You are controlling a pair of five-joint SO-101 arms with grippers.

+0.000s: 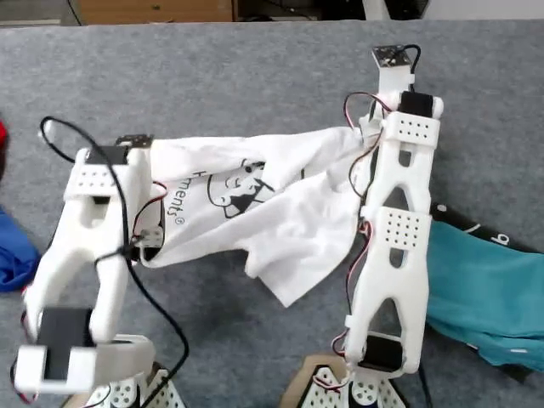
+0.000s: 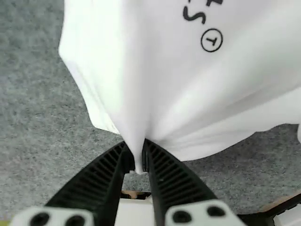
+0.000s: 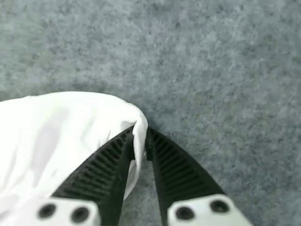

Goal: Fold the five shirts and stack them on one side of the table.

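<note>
A white shirt (image 1: pixel 255 200) with a black cartoon print hangs stretched between the two arms above the grey table (image 1: pixel 255 76). My left gripper (image 2: pixel 137 162) is shut on a bunched edge of the white shirt (image 2: pixel 188 84) at its left end. My right gripper (image 3: pixel 139 143) is shut on a fold of the white shirt (image 3: pixel 61 136) at its right end, over the grey surface. In the high view, the left arm (image 1: pixel 93 221) holds the shirt's left side and the right arm (image 1: pixel 399 187) its right side. The shirt's lower corner droops toward the table's front.
A teal shirt (image 1: pixel 484 289) lies on a black one at the right edge. A blue garment (image 1: pixel 13 251) and a bit of red cloth (image 1: pixel 2 136) sit at the left edge. Bare grey table stretches across the back.
</note>
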